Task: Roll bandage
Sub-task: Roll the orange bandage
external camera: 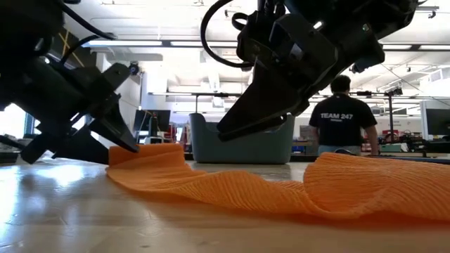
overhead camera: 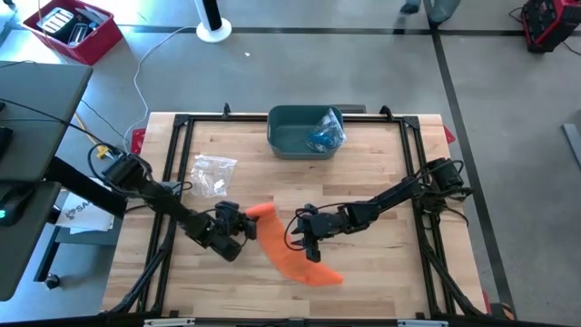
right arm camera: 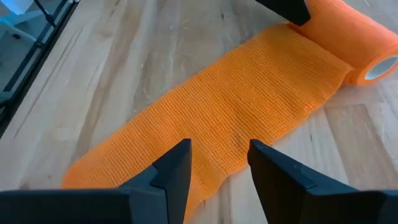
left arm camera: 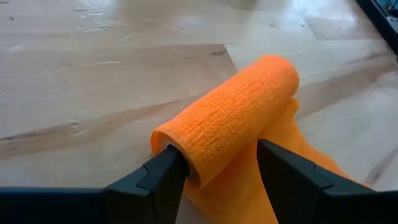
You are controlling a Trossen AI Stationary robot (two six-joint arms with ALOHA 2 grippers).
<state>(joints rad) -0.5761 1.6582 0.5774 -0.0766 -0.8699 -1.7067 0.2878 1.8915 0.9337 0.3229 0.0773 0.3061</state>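
From the high view, I saw the orange bandage [overhead camera: 290,250] lying on the wooden table [overhead camera: 381,282], near the middle of its front half. Its rolled end was at the left gripper [overhead camera: 243,223], and the loose strip ran away from there toward the front edge. The right gripper [overhead camera: 307,238] hung over the middle of the strip. I judged the rolling was started but far from finished, because most of the strip lay flat. A teal bin [overhead camera: 295,136] with a blue packet [overhead camera: 325,134] stood at the far edge, and a clear plastic bag [overhead camera: 214,174] lay behind the left arm; both were well apart from the work and blocked nothing.

In the low view, the strip [external camera: 281,186] made waves and did not lie flat. I thought these waves could make a loose roll. A person [external camera: 342,116] stood in the room behind, far from the table.

In the left wrist view, the roll [left arm camera: 227,118] lay between the left fingers [left arm camera: 163,180], which were parted around its near end. I could not tell if they pressed it.

In the right wrist view, the right fingers [right arm camera: 174,165] were parted just above the strip [right arm camera: 217,124] and held nothing; I could not tell if they touched it. For the next move, I judged the right gripper had to press the strip tight while the left one turned the roll forward.
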